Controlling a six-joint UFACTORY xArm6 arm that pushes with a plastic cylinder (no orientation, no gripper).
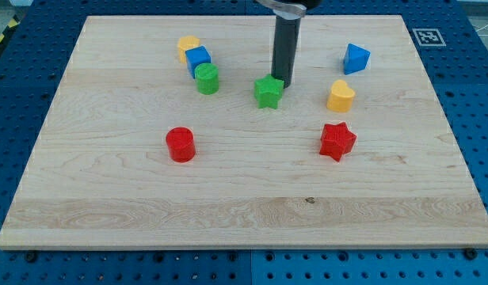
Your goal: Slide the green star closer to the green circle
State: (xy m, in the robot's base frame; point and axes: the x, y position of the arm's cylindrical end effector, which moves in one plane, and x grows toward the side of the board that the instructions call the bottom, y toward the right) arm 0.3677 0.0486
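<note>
The green star (268, 92) lies on the wooden board, a little above the view's middle. The green circle (207, 79) stands to its left, about a block's width and a half away. My tip (281, 81) comes down from the view's top and rests against the star's upper right edge.
A blue cube (198, 58) touches the green circle at its upper left, with a yellow block beyond the cube. A red circle (181, 145) sits lower left. A yellow block (341, 96), a red star (337, 141) and a blue block (356, 58) lie to the right. The board's edge (244, 247) runs along the bottom.
</note>
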